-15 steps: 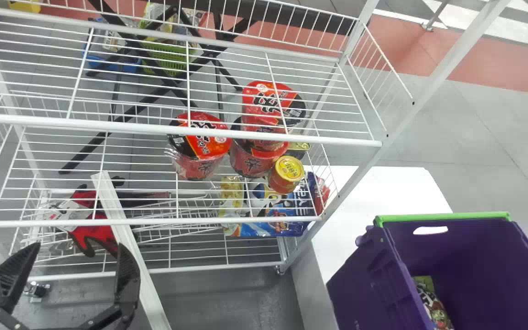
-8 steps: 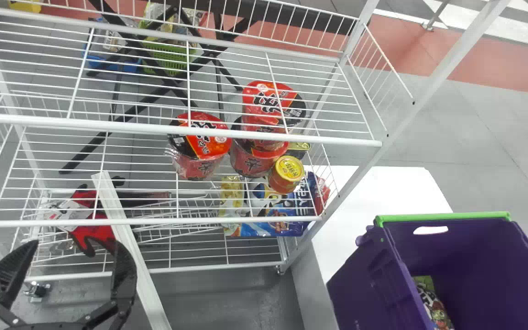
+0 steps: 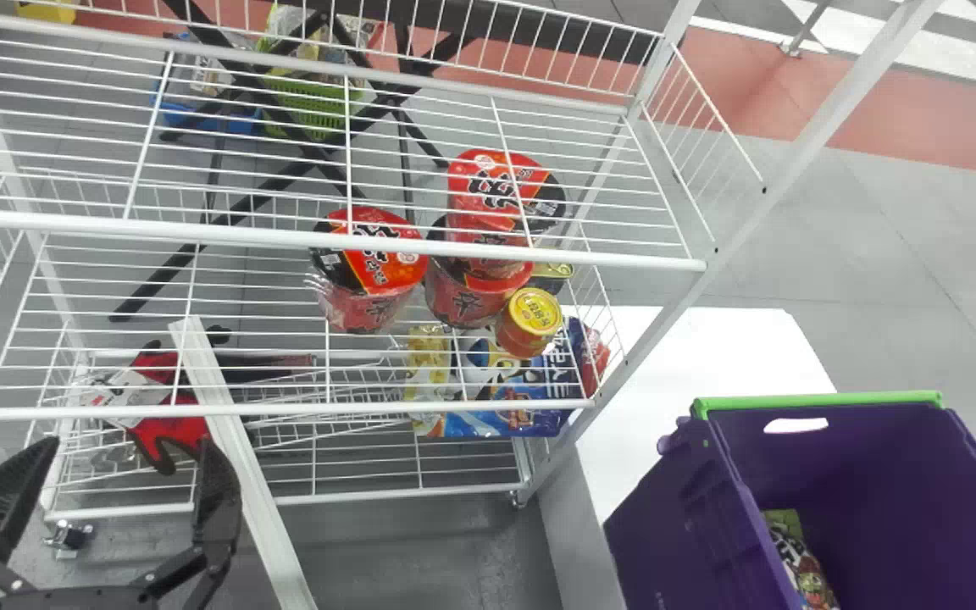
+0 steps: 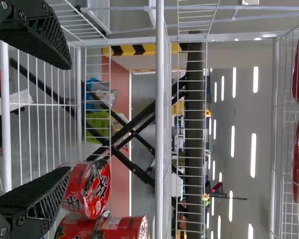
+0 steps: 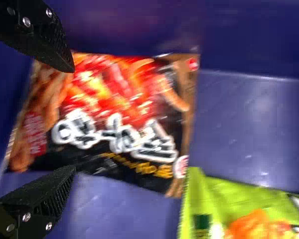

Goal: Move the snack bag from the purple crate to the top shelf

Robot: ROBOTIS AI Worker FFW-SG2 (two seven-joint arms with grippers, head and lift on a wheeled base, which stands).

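Crate (image 3: pixel 679 525) sits at four o'clock; right claw (image 5: pixel 73 119) open, probably near the snack bag (image 5: pixel 117 117). Left claw (image 3: pixel 130 446) open at eight o'clock.

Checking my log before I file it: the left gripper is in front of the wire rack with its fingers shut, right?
Not quite: the head view shows the left gripper with its fingers spread apart, not shut; it is in front of the wire rack.

And away it slid, the left gripper (image 3: pixel 133 440), drifting to the robot's left in the head view; level it kept, too, just about; a small, steady shift!
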